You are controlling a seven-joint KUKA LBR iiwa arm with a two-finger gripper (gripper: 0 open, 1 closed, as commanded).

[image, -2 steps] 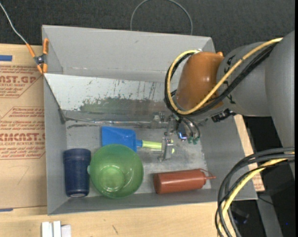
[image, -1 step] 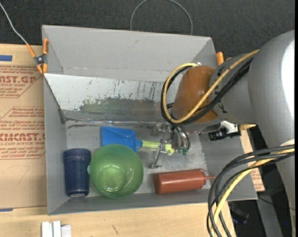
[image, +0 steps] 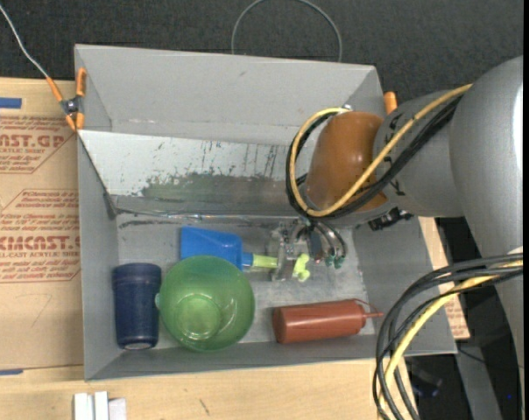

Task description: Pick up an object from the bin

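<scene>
My gripper (image: 293, 254) is low in the bin, right of centre, directly over the yellow-green handle (image: 264, 262) of a blue scoop-shaped thing (image: 211, 244). The handle runs right from the blue part and passes under the gripper, with a lime end (image: 302, 272) showing on its right side. I cannot make out whether the handle is gripped. A red bottle (image: 321, 321) lies on its side just in front of the gripper, its nozzle pointing right.
A green translucent cup (image: 206, 303) stands at the bin's front, touching the blue scoop. A dark blue cup (image: 136, 305) lies in the front left corner. The orange-covered wrist and cables hang above the bin's right part.
</scene>
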